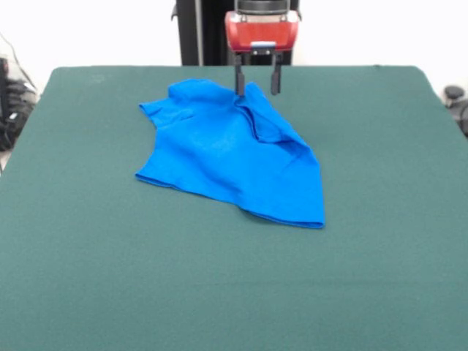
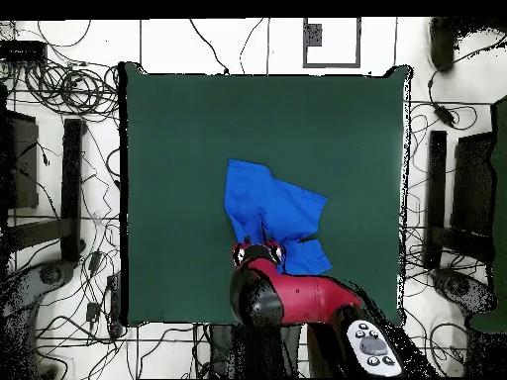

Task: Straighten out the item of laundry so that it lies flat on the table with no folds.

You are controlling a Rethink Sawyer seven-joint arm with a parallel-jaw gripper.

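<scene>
Blue T-shirt point(image 1: 232, 150) lies crumpled on the green felt table point(image 1: 219, 285), not flat. In the front view it sits in the far half of the table, a bit left of centre, well clear of every table edge. Near hem runs diagonally from the left down to a corner at the near right. Left side shows a sleeve-like flap sticking out toward the left. A thick fold ridge crosses the far right part, with fabric doubled over itself there; more soft wrinkles across the middle.

Gripper point(image 1: 256, 82) hangs from the red wrist block point(image 1: 262, 31) at the far edge of the shirt. Two dark fingers point(image 1: 238, 79) point straight down, spread apart with a clear gap between them, nothing pinched. Left finger tip is over the shirt's far bunched edge; height and contact unclear. Right finger is over the folded fabric at the far edge.

Overhead view: T-shirt point(image 2: 272, 216) lies centre to lower centre of the table point(image 2: 178, 148), and the gripper point(image 2: 257, 254) sits at the shirt's edge nearest the robot, with the red arm point(image 2: 307, 295) covering part of that edge. Cables and gear on the floor point(image 2: 59, 99) around the table.
</scene>
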